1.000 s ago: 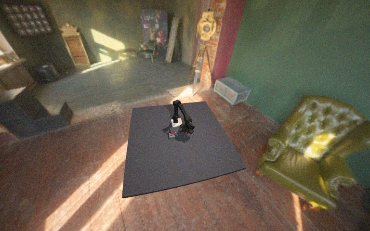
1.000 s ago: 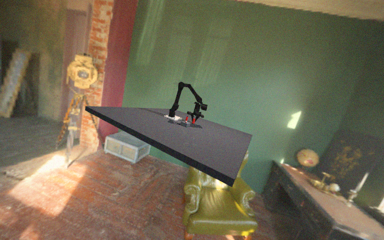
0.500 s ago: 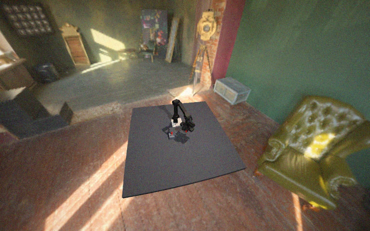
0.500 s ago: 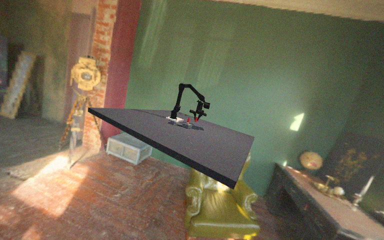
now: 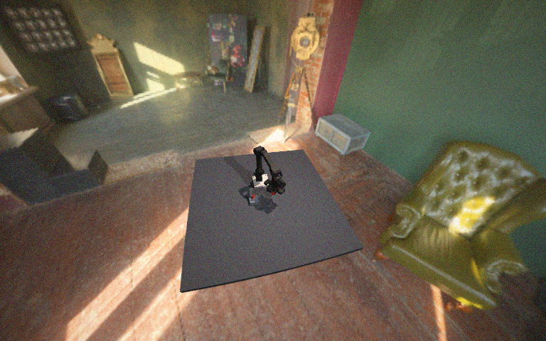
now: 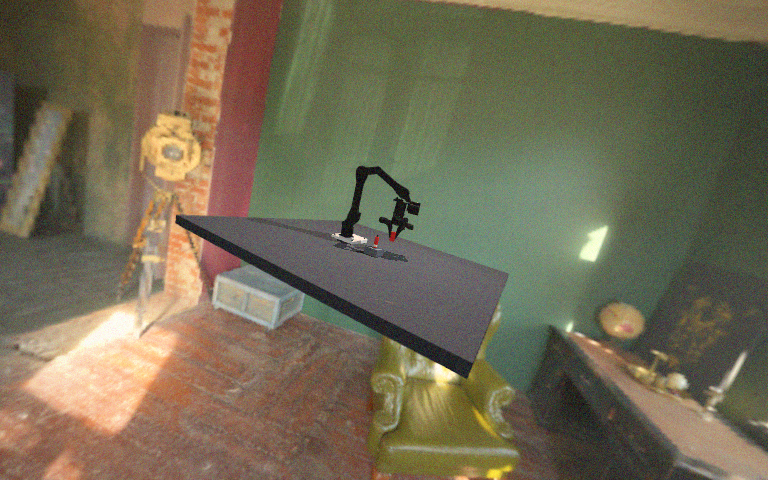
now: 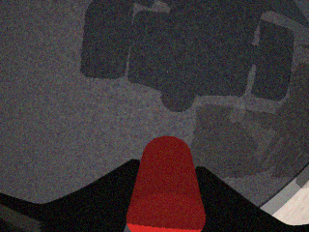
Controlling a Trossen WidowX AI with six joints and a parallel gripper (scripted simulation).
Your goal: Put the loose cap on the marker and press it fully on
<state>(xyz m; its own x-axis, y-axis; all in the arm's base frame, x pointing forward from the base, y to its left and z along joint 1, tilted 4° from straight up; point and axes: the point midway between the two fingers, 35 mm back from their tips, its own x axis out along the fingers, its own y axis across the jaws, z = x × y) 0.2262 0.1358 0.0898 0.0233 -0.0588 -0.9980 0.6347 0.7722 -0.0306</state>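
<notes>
In the exterior view, going left to right, the arm's white base sits on the dark grey tabletop, with the black arm rising from it and bending over to the right. Just right of the base the marker stands upright in the grey holder block, its red upper part showing above the block. Further right, near the marker but apart from it, the gripper points down, and its jaws are clamped on the red cap, which hangs a little above the tabletop and about level with the marker's top.

The top view gives the same order: marker in its holder on the left, the gripper with the cap beside it on the right, and the arm's shadow on the surface between and below them.

In the wrist view the cap fills the lower middle, gripped between the two black fingers, its open end pointing away from the camera. Past it lies the gripper's own blocky shadow on the tabletop. A pale patch shows at the right edge; what it is cannot be told.
</notes>
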